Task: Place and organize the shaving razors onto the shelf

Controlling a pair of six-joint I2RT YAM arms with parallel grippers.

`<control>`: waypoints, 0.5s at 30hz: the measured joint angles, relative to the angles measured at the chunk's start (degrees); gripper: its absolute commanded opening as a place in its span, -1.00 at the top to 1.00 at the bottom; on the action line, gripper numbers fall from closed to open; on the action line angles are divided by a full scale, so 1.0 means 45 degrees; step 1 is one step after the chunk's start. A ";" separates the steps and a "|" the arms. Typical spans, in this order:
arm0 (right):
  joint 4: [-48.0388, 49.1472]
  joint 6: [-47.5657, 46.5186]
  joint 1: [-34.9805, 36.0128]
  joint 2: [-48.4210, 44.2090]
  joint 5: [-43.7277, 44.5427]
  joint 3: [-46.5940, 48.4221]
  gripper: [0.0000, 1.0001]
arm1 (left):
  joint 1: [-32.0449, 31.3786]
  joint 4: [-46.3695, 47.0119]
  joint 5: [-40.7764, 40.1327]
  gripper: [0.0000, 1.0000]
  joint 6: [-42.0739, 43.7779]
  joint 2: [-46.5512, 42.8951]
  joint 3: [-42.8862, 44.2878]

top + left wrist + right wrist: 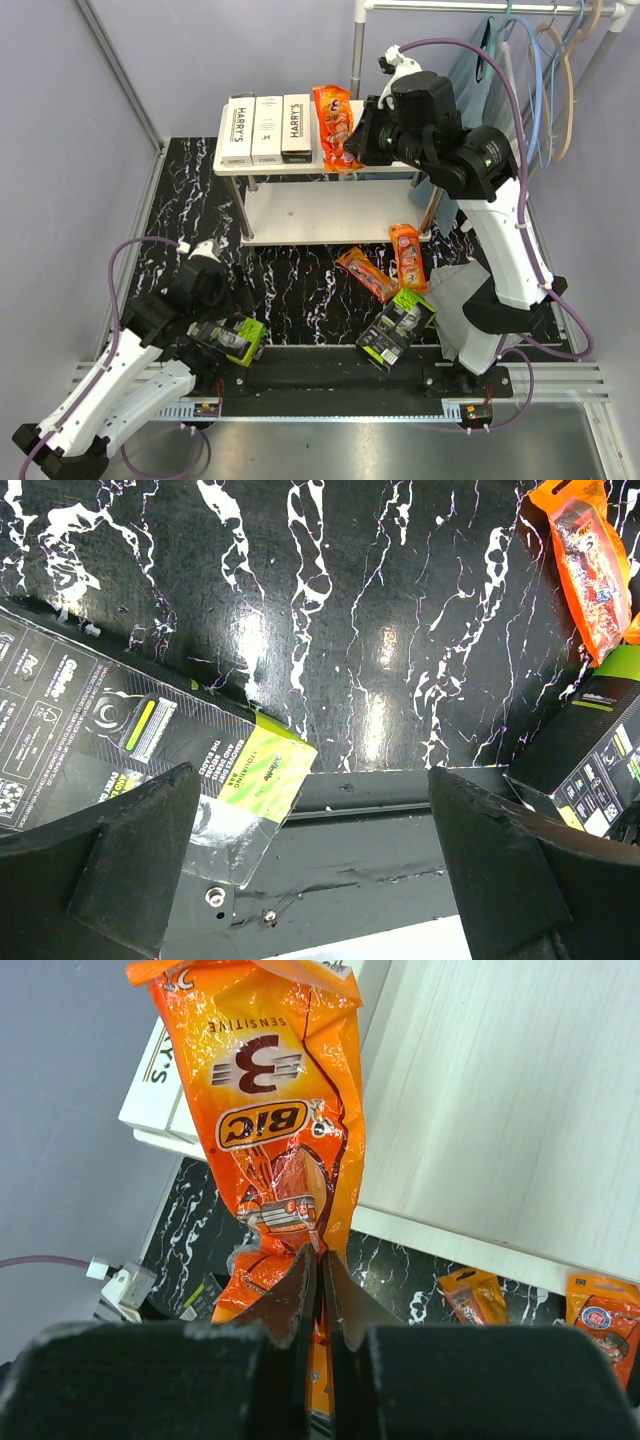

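1. Orange pack [280, 1130] pinched at its near end by the nearly closed right fingers [308, 1300], stretching ahead of them onto the shelf [330, 215] top, beside three white boxes [266, 128].
2. Left fingers [140, 840] spread wide, gripping nothing, with a black-green pack [110, 750] just under the left one.
3. Roughly half done: two loose orange packs [366, 272] and another green pack [397, 328] not yet shelved, on the table [290, 290].

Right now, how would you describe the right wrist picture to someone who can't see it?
The right gripper pinches the lower end of an orange razor pack lying partly on the white shelf, beside white boxes. Two more orange packs lie on the dark table.
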 measured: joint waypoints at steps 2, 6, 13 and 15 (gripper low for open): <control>0.0005 -0.0024 -0.0146 0.0024 0.0000 0.0000 0.82 | 0.0000 0.0000 0.0000 -0.98 0.0010 0.0005 0.0000; 0.0068 -0.0112 -0.0495 0.0141 -0.0136 0.0015 0.81 | 0.0000 0.0000 0.0000 -0.98 0.0049 0.0097 0.0000; 0.0291 -0.0170 -0.1326 0.0991 -0.0695 0.0053 0.81 | -0.0005 -0.0005 0.0000 -0.98 0.0131 0.0253 0.0000; 0.0350 -0.0194 -0.1428 0.1263 -0.0811 0.0053 0.81 | 0.0000 -0.0005 0.0000 -0.98 0.0141 0.0257 0.0000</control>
